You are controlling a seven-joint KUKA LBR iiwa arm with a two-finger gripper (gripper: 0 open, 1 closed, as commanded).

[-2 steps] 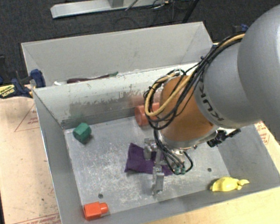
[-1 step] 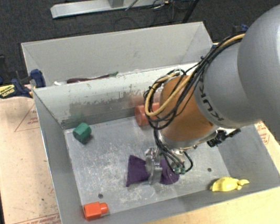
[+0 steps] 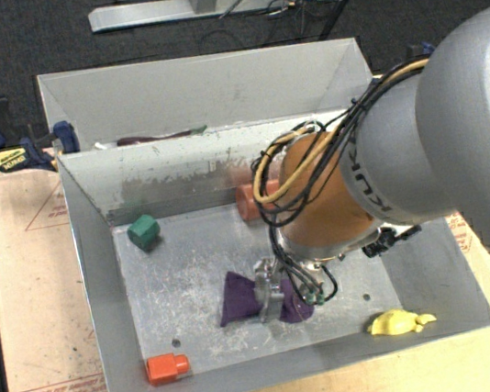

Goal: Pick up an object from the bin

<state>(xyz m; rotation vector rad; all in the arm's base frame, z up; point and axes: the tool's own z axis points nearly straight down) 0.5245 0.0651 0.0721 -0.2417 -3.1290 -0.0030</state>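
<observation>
My gripper (image 3: 270,296) is down at the middle of the bin floor, right on a purple thing (image 3: 238,299) of soft, pointed shape. The purple thing spreads to the left of the gripper, and a rounder part of it shows just to the gripper's right. Part of it is hidden under the gripper.
A green block (image 3: 144,231) lies at the back left and an orange-red block (image 3: 167,368) at the front left corner. A yellow thing (image 3: 400,323) lies at the front right. A salmon block (image 3: 246,201) rests against the back wall, half hidden by the arm's orange cover.
</observation>
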